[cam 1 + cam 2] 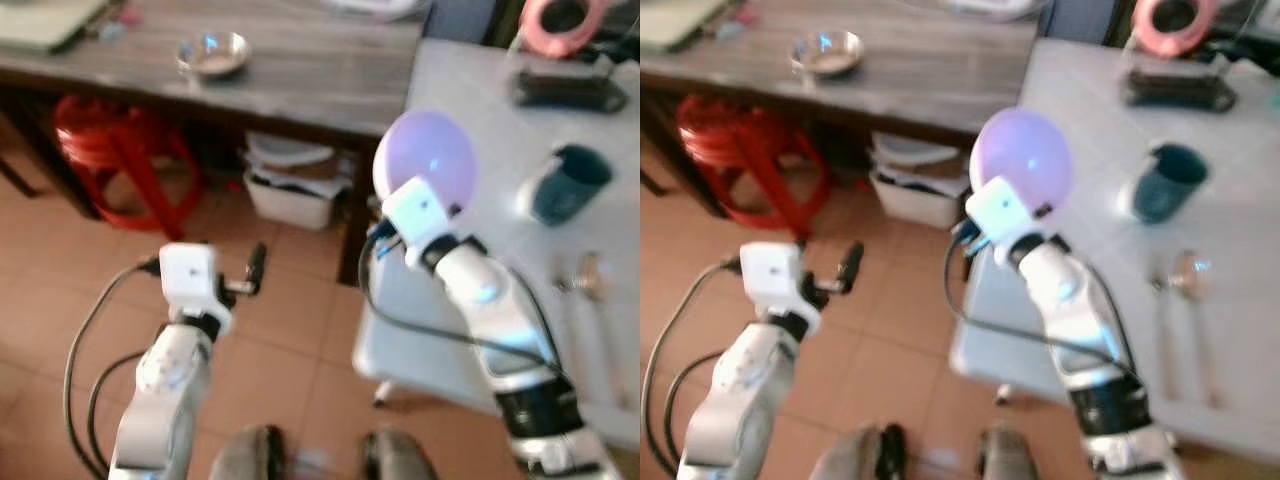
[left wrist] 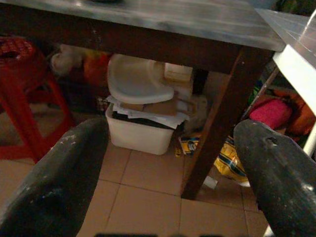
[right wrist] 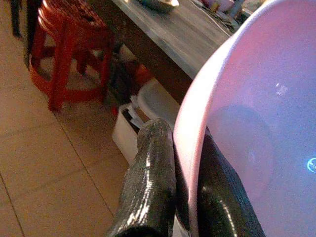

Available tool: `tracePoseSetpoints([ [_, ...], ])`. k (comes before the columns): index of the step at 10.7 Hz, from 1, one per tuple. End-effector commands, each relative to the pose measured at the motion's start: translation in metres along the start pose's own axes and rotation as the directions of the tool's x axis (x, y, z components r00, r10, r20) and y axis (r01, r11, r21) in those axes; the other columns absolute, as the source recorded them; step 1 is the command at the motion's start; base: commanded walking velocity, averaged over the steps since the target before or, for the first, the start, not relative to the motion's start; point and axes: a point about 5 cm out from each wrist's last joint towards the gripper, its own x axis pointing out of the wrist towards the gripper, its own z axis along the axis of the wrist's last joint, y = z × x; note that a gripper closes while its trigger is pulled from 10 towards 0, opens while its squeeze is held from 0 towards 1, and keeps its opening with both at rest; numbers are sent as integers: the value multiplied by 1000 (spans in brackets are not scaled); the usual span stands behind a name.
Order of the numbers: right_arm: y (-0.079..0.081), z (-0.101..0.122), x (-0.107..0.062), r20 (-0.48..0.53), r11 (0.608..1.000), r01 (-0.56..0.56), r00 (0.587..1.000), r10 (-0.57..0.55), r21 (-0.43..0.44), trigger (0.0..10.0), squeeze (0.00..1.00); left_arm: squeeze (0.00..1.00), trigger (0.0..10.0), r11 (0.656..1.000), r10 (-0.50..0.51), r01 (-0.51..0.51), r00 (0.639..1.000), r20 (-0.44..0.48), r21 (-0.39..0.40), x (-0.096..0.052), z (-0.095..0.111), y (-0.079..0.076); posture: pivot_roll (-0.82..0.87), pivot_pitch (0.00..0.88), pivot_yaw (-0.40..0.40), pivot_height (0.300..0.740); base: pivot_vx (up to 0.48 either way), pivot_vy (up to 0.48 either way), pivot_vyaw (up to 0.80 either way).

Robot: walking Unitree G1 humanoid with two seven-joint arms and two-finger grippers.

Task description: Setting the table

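Observation:
My right gripper (image 3: 185, 163) is shut on the rim of a pale purple bowl (image 1: 428, 158), holding it tilted on edge above the left edge of the white table (image 1: 470, 300). The bowl (image 3: 256, 118) shows its inside in the right wrist view, with one finger on each side of the rim. On the white table stand a dark teal mug (image 1: 568, 182) and a spoon (image 1: 590, 275) lying to the right. My left gripper (image 1: 256, 268) hangs over the tiled floor, open and holding nothing, its fingers (image 2: 54, 182) wide apart.
A dark wooden table (image 1: 300, 70) stands behind with a metal bowl (image 1: 212, 53) on it. Under it are a red stool (image 1: 125, 150) and a white bin of papers (image 1: 290, 190). A pink ring-shaped object (image 1: 560, 22) and a black item (image 1: 568, 90) lie at the white table's far end.

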Motion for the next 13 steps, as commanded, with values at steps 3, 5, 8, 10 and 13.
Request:
tracePoseSetpoints([
  [3,-5,2,-9,86,989,134,987,-139,57,0,0,0,10000,999,-11,10,999,35,39,1,3,-3,-39,205,23,740,0,480,0],
  [5,-5,-2,-11,71,981,162,983,-169,105,0,0,0,10000,999,-35,34,998,53,27,2,7,-2,-40,210,27,740,0,437,0],
  [8,-2,-4,-11,72,977,174,980,-184,126,0,0,0,10000,996,-16,8,996,92,92,5,15,1,-38,218,33,740,346,332,0],
  [10,-1,-5,-11,78,975,179,979,-190,130,0,0,0,10000,997,-3,-5,995,104,79,6,17,4,-40,213,37,740,356,322,0],
  [13,-2,-4,-10,84,975,184,977,-195,124,0,0,0,10000,996,11,-23,991,131,90,8,20,6,-40,206,36,740,355,324,0],
])
